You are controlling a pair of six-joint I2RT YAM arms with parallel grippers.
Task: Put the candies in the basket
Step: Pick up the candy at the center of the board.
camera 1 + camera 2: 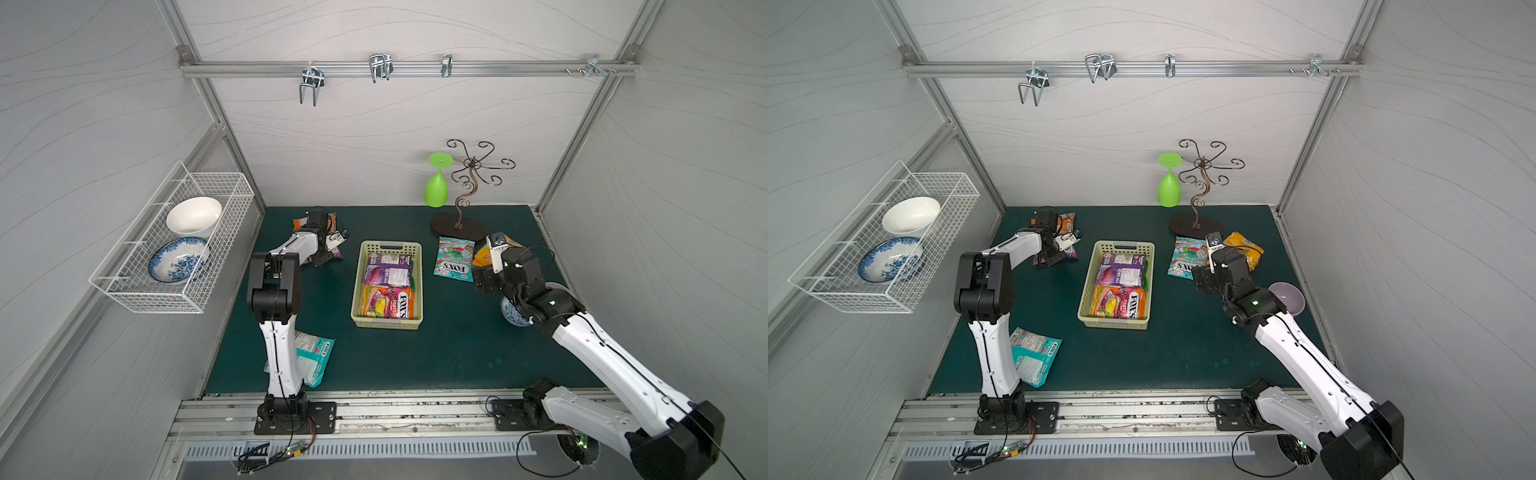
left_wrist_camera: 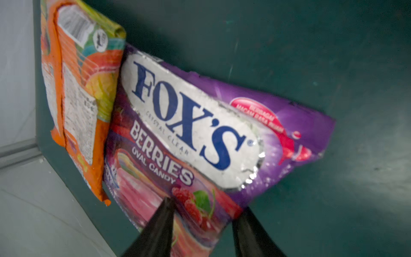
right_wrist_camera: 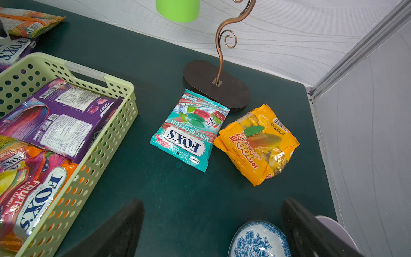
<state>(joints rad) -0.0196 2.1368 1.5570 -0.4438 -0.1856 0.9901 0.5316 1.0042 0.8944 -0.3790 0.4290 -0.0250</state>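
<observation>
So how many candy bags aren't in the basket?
5: orange bag, purple bag far left; teal bag near left; mint bag, yellow bag right. Arms may hide more.

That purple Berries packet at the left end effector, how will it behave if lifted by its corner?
Likely floppy: the purple packet is a thin, crinkled bag, so it should sag below the left end effector. Its glossy film looks slippery, so a corner pinch might slip. It lies against the orange packet, which may get nudged.
</observation>
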